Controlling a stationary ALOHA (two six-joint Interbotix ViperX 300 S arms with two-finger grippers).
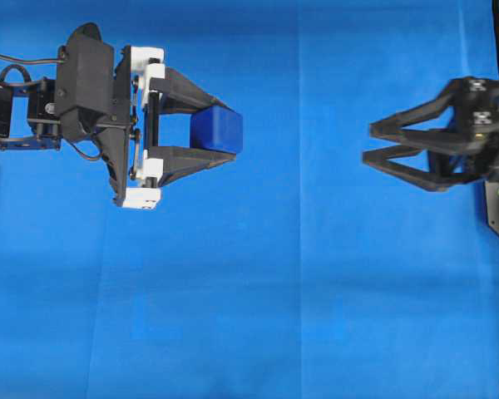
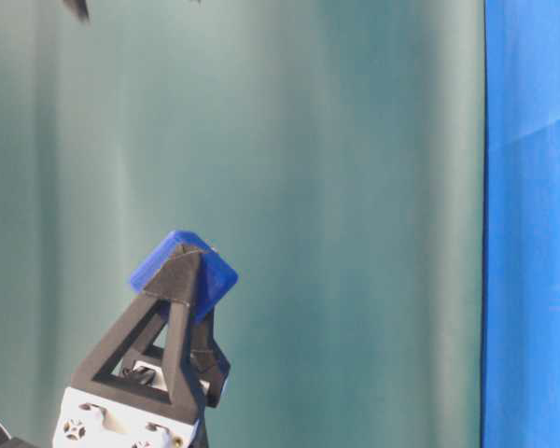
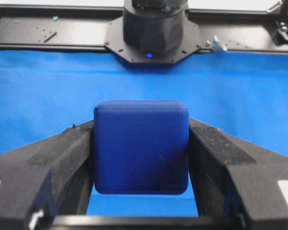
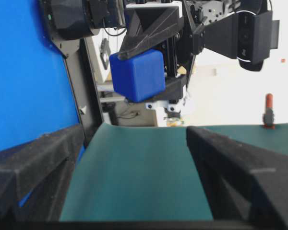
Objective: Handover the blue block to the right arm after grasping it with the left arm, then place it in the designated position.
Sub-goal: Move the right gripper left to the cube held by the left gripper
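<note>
While the left claw (image 1: 220,131) grips the blue block (image 1: 217,130) aloft, the right claw (image 1: 373,143) faces it, wide open

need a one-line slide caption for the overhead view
Left end effector holds the blue block above the blue cloth; open right end effector faces it across a gap.

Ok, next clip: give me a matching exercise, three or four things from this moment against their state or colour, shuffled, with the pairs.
Things:
1. left tool
2. right tool
3. blue block
4. cloth

States:
A. bright blue, spread flat under both arms
B. open, holding nothing
C. dark blue, clamped between two black fingers
D. shut on the cube, white brackets behind its fingers

Pairs: 1-D, 2-B, 3-C, 4-A
</note>
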